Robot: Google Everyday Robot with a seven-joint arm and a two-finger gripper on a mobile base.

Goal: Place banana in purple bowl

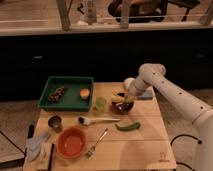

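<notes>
Hovering over purple bowl point(123, 107): gripper point(127, 95), banana point(118, 96) beside it; hold cannot tell; advise centring banana, lowering, releasing gently

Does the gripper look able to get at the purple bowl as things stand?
Probably yes. The gripper hangs just above the purple bowl, the banana at its tip, and nothing seems to lie between them; the green cup stands apart beside the bowl.
</notes>
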